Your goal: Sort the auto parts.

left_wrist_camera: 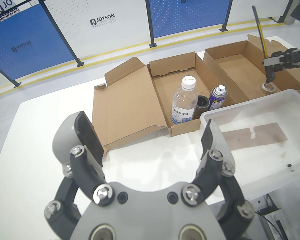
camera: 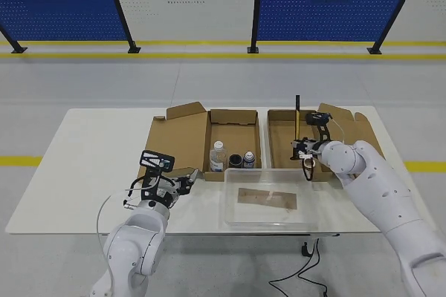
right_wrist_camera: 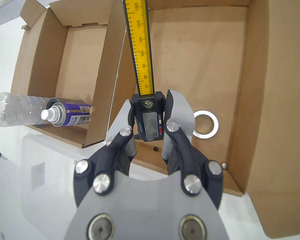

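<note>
**Laying the caliper down in the right box**

My right gripper [right_wrist_camera: 149, 99] is closed on the caliper [right_wrist_camera: 142, 58]. My fingers [right_wrist_camera: 181, 108] press the two sides of its black display head. The long yellow beam points up and away from me, over the floor of the right box [right_wrist_camera: 202, 63]. I judge that the step in hand is to put this tool down in that box and release it.

To do it well, I think I must mind three things. First, I hold only one end, so the long beam can swing. I should go slowly and tip it toward the floor before I open, so that it lies flat and does not fall. Second, the metal ring [right_wrist_camera: 215, 125] lies on the box floor just beside my fingers. The lower end of the caliper is very near to it, and I cannot tell if they touch. I would set the tool beside the ring, not on it. Third, the beam is near the side toward the left box [left_wrist_camera: 165, 88], where the bottle [left_wrist_camera: 183, 103], the black cylinder [left_wrist_camera: 202, 104] and the spray can [left_wrist_camera: 216, 98] stand. It should not lean over that wall.

My left gripper [left_wrist_camera: 146, 131] is wide open and holds nothing. It is over the table [left_wrist_camera: 35, 138], in front of the left box and beside the clear bin [left_wrist_camera: 247, 102]. I believe it has no part in this step.
</note>
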Tool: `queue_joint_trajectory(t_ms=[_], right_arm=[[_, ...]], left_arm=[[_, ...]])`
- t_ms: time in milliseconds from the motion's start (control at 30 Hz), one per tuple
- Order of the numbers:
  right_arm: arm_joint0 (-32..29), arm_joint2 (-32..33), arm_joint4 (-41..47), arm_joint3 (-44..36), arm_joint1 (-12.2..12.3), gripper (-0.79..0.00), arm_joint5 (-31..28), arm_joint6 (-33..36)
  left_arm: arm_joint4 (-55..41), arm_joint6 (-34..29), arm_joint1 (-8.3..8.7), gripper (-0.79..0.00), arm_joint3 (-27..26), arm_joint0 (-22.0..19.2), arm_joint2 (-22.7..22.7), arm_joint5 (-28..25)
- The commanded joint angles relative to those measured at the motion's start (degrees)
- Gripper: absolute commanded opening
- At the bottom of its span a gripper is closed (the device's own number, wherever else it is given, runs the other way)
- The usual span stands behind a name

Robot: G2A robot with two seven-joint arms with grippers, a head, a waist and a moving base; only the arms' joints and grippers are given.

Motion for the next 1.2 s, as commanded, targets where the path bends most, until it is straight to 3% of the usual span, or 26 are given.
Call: queue_joint_trajectory(t_ms=[0,200,233,367,400,433,700,867,1000,1167], right_arm=[[0.8,-0.9,2.7,3.0,-1.2,-0.785,-0.1,0.5],[2.7,-3.0,4.3,9.1,-3.7,-0.785,-0.8,-0.6],[3.0,-3.2,4.3,9.9,-4.0,-0.656,-1.1,-0.7],[4.1,-3.6,4.5,12.9,-5.0,-0.394,-2.7,-1.2],[4.3,-3.6,4.5,13.5,-5.1,-0.117,-3.3,-1.4],[4.6,-3.6,4.4,14.0,-5.3,0.0,-3.9,-1.5],[5.7,-1.5,5.7,15.1,-5.6,0.0,-10.3,-3.1],[5.6,3.6,5.4,12.3,-3.5,0.0,-14.3,-9.3],[3.0,10.0,1.7,4.5,-0.4,0.0,-15.9,-13.8],[-6.9,20.1,-4.4,-11.9,3.9,0.0,-13.3,-16.5]], left_arm=[[0.0,0.0,0.0,0.0,0.0,0.0,0.0,0.0],[0.0,0.0,0.0,0.0,0.0,0.0,0.0,0.0],[0.0,0.0,0.0,0.0,0.0,0.0,0.0,0.0],[0.0,0.0,0.0,0.0,0.0,0.0,0.0,0.0],[0.0,0.0,0.0,0.0,0.0,0.0,0.0,0.0],[0.0,0.0,0.0,0.0,0.0,0.0,0.0,0.0],[0.0,0.0,0.0,0.0,0.0,0.0,0.0,0.0],[0.0,0.0,0.0,0.0,0.0,0.0,0.0,0.0],[0.0,0.0,0.0,0.0,0.0,0.0,0.0,0.0],[0.0,0.0,0.0,0.0,0.0,0.0,0.0,0.0]])
